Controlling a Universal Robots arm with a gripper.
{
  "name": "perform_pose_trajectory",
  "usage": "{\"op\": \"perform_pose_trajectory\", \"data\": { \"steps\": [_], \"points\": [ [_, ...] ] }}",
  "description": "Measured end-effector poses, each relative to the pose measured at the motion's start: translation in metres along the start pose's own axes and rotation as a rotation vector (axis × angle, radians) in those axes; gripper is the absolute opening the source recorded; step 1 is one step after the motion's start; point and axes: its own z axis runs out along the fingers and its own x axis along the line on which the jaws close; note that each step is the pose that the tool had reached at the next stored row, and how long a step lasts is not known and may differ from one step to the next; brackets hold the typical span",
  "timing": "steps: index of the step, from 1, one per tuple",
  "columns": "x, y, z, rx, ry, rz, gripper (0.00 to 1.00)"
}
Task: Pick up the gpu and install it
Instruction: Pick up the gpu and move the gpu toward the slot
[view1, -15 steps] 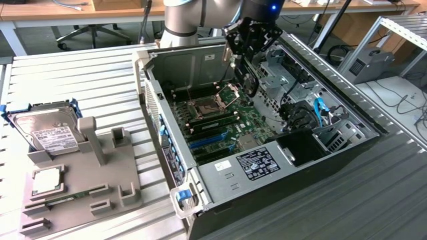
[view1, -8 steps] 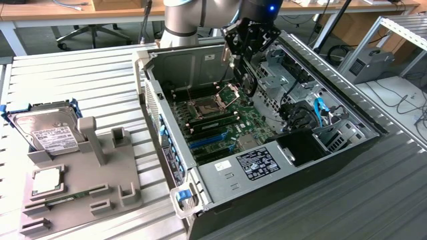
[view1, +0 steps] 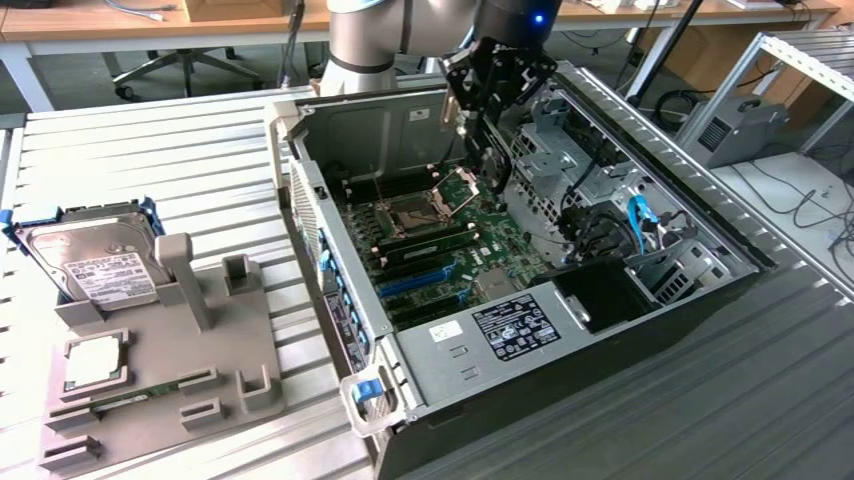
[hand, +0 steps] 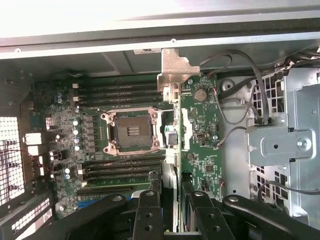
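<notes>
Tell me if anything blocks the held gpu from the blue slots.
Nothing visible does. The gpu, clamped in the gripper, hangs above the open CPU socket. The blue slots lie uncovered nearby.

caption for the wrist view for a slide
The gripper holds the gpu edge-on over the motherboard inside the open computer case

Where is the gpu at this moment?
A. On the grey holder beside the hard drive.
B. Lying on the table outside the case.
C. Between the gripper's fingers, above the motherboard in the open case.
C: in the wrist view the gripper clamps the gpu, seen edge-on over the motherboard.
</notes>
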Motion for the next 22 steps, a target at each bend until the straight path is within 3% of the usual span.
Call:
{"op": "perform_pose_trajectory", "data": {
  "steps": [22],
  "points": [
    [0.001, 0.0096, 0.0123, 0.0000, 0.0002, 0.000, 0.26]
  ]
}}
